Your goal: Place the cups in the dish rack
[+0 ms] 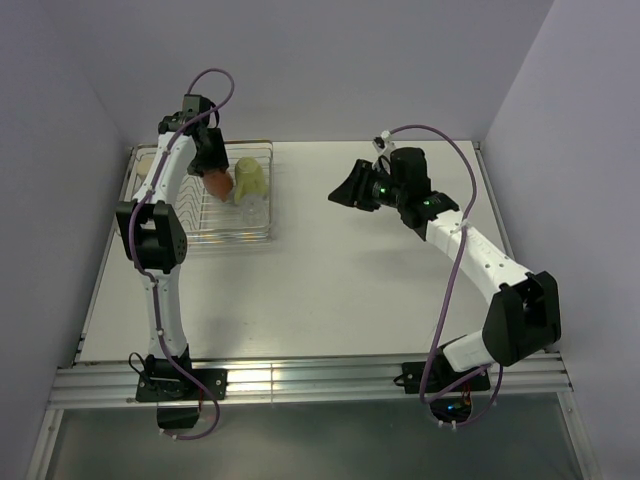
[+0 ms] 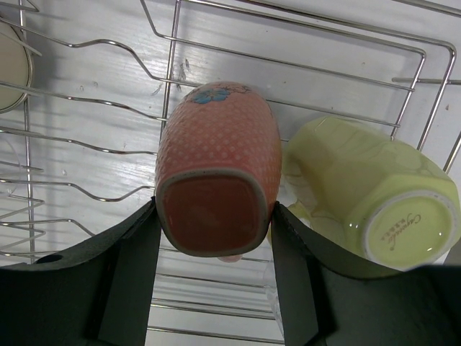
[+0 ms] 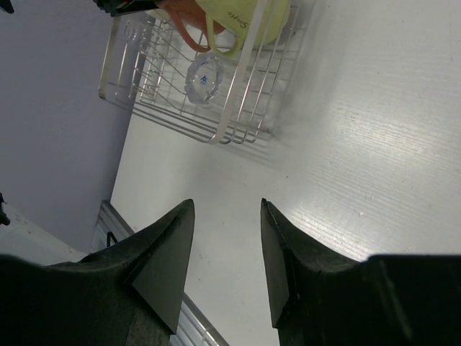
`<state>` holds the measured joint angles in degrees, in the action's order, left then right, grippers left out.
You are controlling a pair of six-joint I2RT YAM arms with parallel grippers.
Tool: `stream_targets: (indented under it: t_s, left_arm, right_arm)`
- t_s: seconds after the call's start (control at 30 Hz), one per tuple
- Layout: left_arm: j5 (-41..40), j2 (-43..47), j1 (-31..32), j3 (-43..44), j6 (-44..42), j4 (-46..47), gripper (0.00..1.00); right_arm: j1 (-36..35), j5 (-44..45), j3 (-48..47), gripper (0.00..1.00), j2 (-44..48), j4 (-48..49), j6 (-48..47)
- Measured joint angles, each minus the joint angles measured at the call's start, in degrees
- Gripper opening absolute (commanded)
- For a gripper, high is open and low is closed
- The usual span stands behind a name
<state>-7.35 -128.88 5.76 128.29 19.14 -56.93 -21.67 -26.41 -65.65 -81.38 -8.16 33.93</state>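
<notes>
My left gripper (image 2: 216, 216) is shut on the orange-salmon mug (image 2: 216, 162), its fingers pressed against both sides near the base. The mug is held upside down over the wires of the dish rack (image 2: 302, 34). In the top view this gripper (image 1: 212, 160) and the mug (image 1: 217, 183) are at the rack's (image 1: 255, 238) back part. A pale yellow-green mug (image 2: 367, 194) lies base-up right beside the orange one. A clear glass (image 3: 204, 79) stands in the rack (image 3: 238, 115). My right gripper (image 3: 227, 205) is open and holds nothing, above the table's middle (image 1: 350, 188).
A pale round object (image 2: 11, 65) sits at the rack's left edge. The white table (image 1: 350, 290) stretches from the rack to the right wall. Purple walls close the left, back and right sides. The left arm's elbow (image 1: 150, 235) overhangs the rack's near-left corner.
</notes>
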Motion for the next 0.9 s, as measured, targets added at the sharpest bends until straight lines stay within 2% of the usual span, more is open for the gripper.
stream_targets:
  t_s: [0.27, 0.57, 0.67, 0.77, 0.8, 0.9]
  left_arm:
    - [0.00, -0.09, 0.00, 0.00, -0.28, -0.17, 0.27]
    - [-0.17, -0.83, 0.00, -0.02, -0.26, 0.31, 0.40]
    - [-0.33, -0.87, 0.00, -0.02, -0.26, 0.59, 0.48]
    - [-0.55, -0.98, 0.00, -0.04, -0.26, 0.94, 0.59]
    - [-0.63, -1.03, 0.00, -0.04, -0.26, 1.11, 0.65]
    - [-0.94, -1.14, 0.00, -0.09, -0.42, 1.46, 0.73]
  right_arm:
    - [-0.33, 0.02, 0.00, 0.49, -0.94, -0.02, -0.02]
    - [-0.33, 0.02, 0.00, 0.49, -1.75, -0.04, -0.04]
    - [-0.37, 0.02, 0.00, 0.50, -1.75, -0.04, -0.04]
    - [-0.46, 0.02, 0.00, 0.49, -1.81, -0.04, -0.04]
    - [-0.48, 0.02, 0.00, 0.49, -1.81, -0.04, -0.04]
    - [-0.50, 0.02, 0.00, 0.49, -1.88, -0.04, -0.13]
